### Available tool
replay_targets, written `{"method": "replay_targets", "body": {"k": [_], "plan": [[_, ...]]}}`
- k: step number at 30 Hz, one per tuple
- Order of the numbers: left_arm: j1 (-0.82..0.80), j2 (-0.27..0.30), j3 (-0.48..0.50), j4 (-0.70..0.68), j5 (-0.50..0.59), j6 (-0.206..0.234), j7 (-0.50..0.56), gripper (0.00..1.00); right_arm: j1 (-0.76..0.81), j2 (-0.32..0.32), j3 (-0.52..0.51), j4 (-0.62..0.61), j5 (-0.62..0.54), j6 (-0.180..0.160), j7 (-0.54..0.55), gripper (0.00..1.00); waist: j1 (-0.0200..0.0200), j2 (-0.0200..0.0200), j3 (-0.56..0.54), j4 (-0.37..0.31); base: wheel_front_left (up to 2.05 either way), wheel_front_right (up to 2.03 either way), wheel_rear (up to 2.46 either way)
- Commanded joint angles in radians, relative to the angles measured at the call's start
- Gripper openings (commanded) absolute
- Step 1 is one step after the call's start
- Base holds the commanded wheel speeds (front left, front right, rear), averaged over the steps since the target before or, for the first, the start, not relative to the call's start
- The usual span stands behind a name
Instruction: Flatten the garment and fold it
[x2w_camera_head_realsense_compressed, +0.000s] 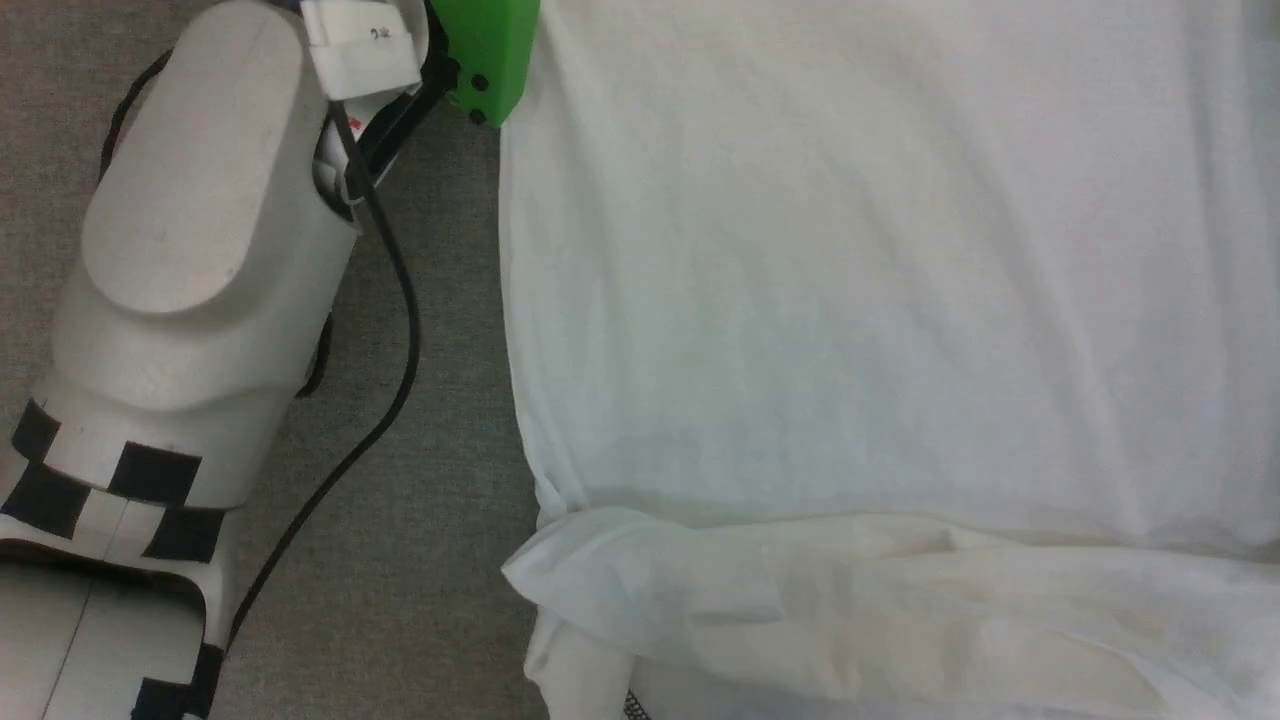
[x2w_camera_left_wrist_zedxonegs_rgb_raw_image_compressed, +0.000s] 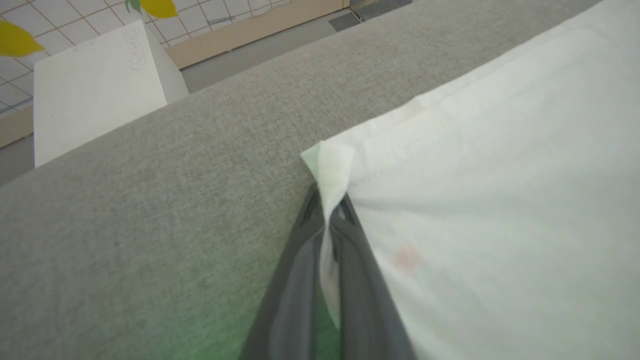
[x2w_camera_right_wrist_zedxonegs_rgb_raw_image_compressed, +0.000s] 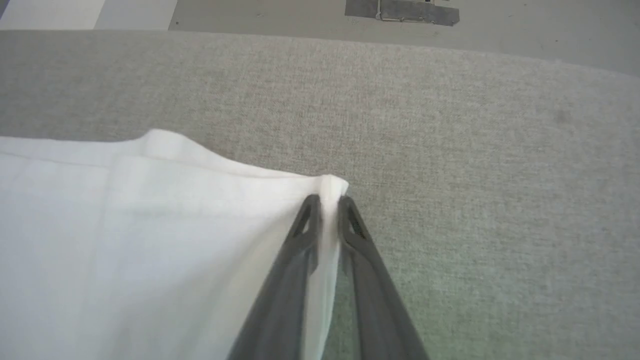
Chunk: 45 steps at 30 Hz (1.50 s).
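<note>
Garment (x2w_camera_head_realsense_compressed: 850, 300): is lying spread across the grey table top (x2w_camera_head_realsense_compressed: 440, 500), covering its middle and right, with its left side edge running straight beside a bare strip of table
Left gripper (x2w_camera_left_wrist_zedxonegs_rgb_raw_image_compressed: 332, 210): its two dark fingers are pressing together on one corner of the garment, and a small peak of cloth is poking out past the tips
Right gripper (x2w_camera_right_wrist_zedxonegs_rgb_raw_image_compressed: 327, 202): its fingers are pinching another corner, with cloth running down between them; that corner is sitting well inside the table's far edge
Why held so: each arm seems to be taking one corner so that a whole edge can be raised evenly and carried over, with the cloth staying taut between the two grips
Doubled band (x2w_camera_head_realsense_compressed: 850, 600): a strip of the garment is lying folded over toward the table's near edge; whether it is a sleeve or the hem I cannot tell
Left forearm (x2w_camera_head_realsense_compressed: 190, 230): its smooth pale shell is reaching along the bare strip, a black cable (x2w_camera_head_realsense_compressed: 400, 300) is looping beside it, and the green housing (x2w_camera_head_realsense_compressed: 490, 50) is ending just at the garment's left edge
Fabric: is looking thin and slightly see-through, with soft shallow creases and a stitched hem at the corners; it is probably going to sag once lifted
Table surface: is showing a matte woven texture that is likely giving the cloth some drag
</note>
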<state>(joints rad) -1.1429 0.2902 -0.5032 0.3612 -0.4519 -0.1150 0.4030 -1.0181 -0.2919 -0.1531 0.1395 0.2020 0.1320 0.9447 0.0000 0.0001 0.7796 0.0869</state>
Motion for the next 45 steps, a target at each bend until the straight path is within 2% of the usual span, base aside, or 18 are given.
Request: {"method": "replay_targets", "body": {"k": [1,14,24,34,40,45], "plan": [[-0.002,0.005,-0.005,0.026,-0.003,-0.002,0.0,0.0,-0.003,0.008,-0.003,0.015,-0.009,-0.001,-0.005,0.0,0.0,-0.0001,0.004,-0.001,0.0,0.0,0.0],[-0.058,-0.001,0.119,0.066,-0.02,0.082,-0.254,0.0,-0.061,-0.03,-0.04,0.05,-0.022,-0.001,-0.217,0.0,0.0,-0.0001,-0.068,-0.016,0.0,0.0,0.0],[-0.001,0.02,0.148,0.065,-0.051,0.061,-0.358,0.0,-0.002,-0.052,0.013,0.073,0.026,-0.001,-0.368,0.0,0.0,-0.0001,-0.201,-0.019,0.0,0.0,0.0],[0.278,0.086,0.136,-0.14,-0.068,0.034,-0.472,0.0,0.237,-0.077,0.051,-0.068,0.172,-0.001,-0.425,0.0,0.0,-0.0001,-0.344,-0.027,0.0,0.0,0.0],[0.516,0.139,0.108,-0.328,-0.034,0.065,-0.526,0.0,0.444,-0.068,0.001,-0.206,0.235,-0.001,-0.427,0.0,0.0,-0.0001,-0.417,-0.02,0.0,0.0,0.0],[0.696,0.179,0.068,-0.447,0.023,0.11,-0.557,0.0,0.627,-0.025,-0.059,-0.306,0.262,-0.001,-0.435,0.0,0.0,-0.0001,-0.47,-0.015,0.0,0.0,0.0]]}}
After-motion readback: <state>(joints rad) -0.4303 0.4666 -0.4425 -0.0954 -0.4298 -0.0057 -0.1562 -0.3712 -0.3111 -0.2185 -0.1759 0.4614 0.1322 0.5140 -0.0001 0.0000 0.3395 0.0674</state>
